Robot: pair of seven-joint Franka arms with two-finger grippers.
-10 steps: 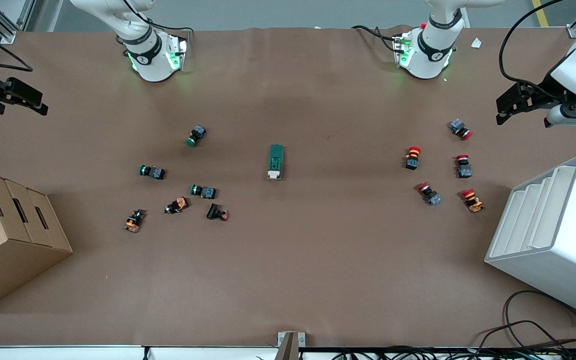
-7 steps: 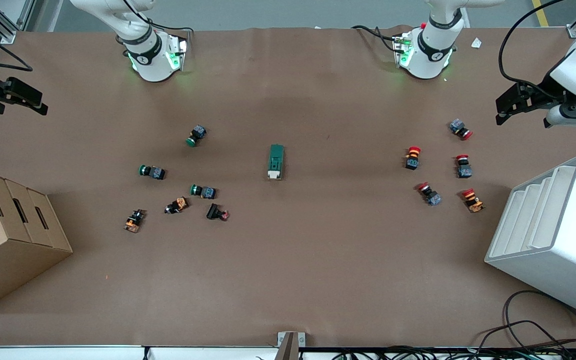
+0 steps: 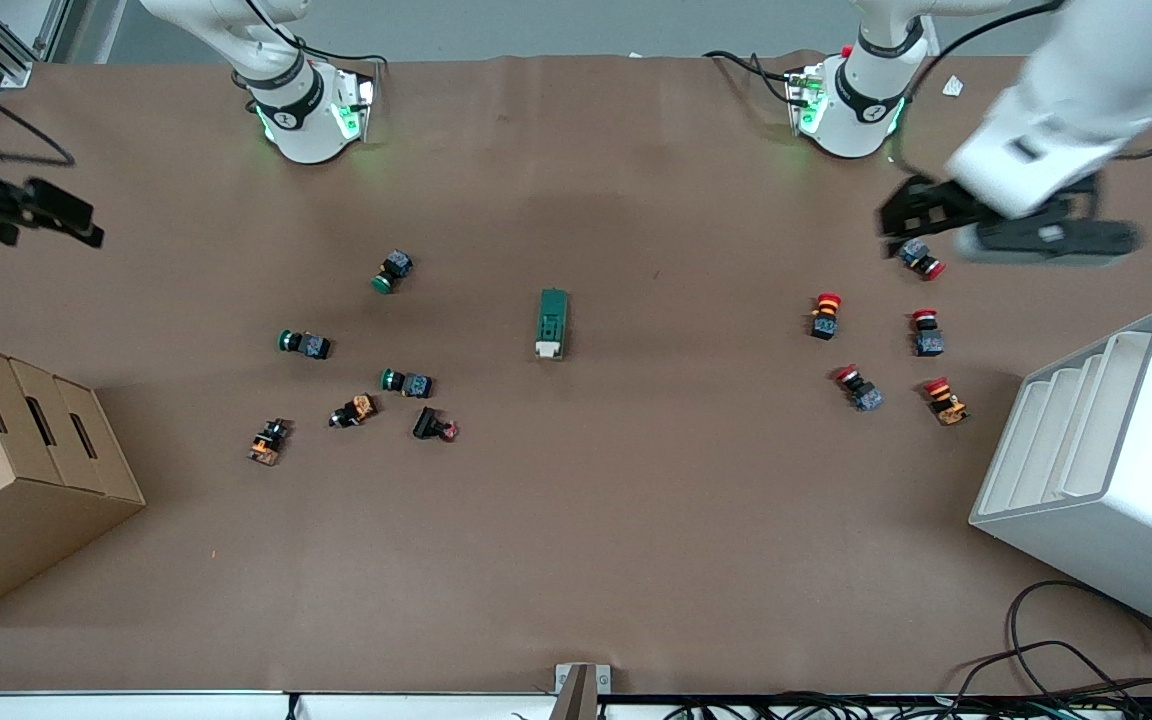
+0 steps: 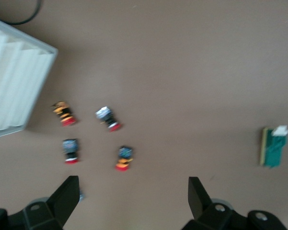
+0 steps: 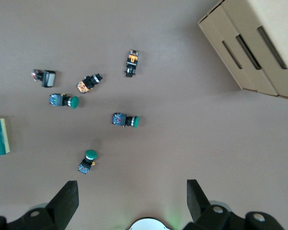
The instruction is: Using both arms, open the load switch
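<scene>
Load switch: the load switch (image 3: 552,323) lies alone mid-table, between the two groups of push-buttons, its white lever end nearer the front camera. Nothing touches it. Lying apart from the clutter, it looks reachable by both arms.
Left gripper: the left gripper (image 3: 904,218) hangs in the air over the red-capped buttons (image 3: 924,261) at the left arm's end of the table. In the left wrist view its fingers (image 4: 67,196) stand wide apart and hold nothing, likely spread ready for a grasp.
Right gripper: the right gripper (image 3: 56,215) hangs over bare table near the right arm's end, above the cardboard box (image 3: 16,470). Its fingers (image 5: 67,201) are also spread wide and empty.
Clutter: green-capped buttons (image 3: 391,272) lie toward the right arm's end; a white stepped rack (image 3: 1106,460) stands at the left arm's end.
Stage: a judgement only, but opening has not begun; both arms are well apart from the switch.
Next need: probably one claw must pin the green body while the other works the lever.
</scene>
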